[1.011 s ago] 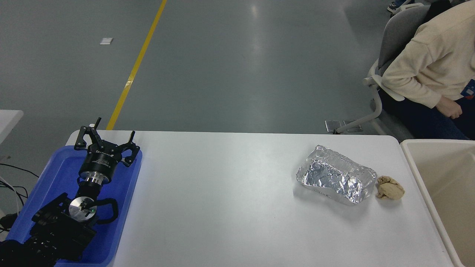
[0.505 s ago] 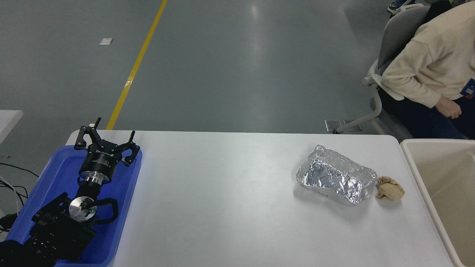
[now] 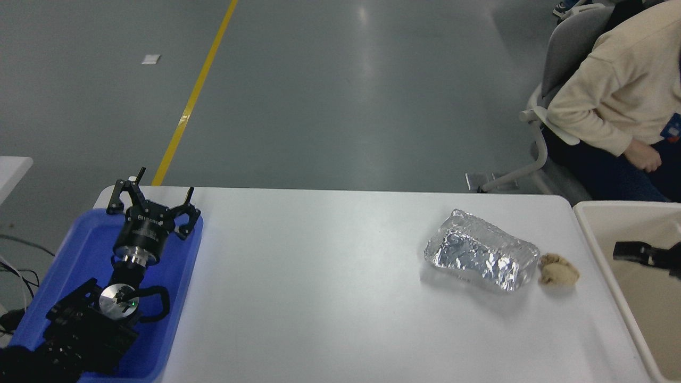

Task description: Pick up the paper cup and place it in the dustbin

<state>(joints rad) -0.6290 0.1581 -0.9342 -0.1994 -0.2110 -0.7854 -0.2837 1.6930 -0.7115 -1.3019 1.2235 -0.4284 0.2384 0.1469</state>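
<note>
My right gripper showed only as a black tip reaching in from the right edge, over the opening of the large beige rectangular plastic dustbin just beside the white table's right edge; I could not tell whether it was spread or pressed together; the paper cup was not visible anywhere. A crinkled silver foil tray lay near the right edge, a crumpled tan paper wad touching its right end. My left gripper, fingers spread, sat parked over the blue plastic tray at the near left corner; a person in a cream sleeve sat beyond the far right corner.
</note>
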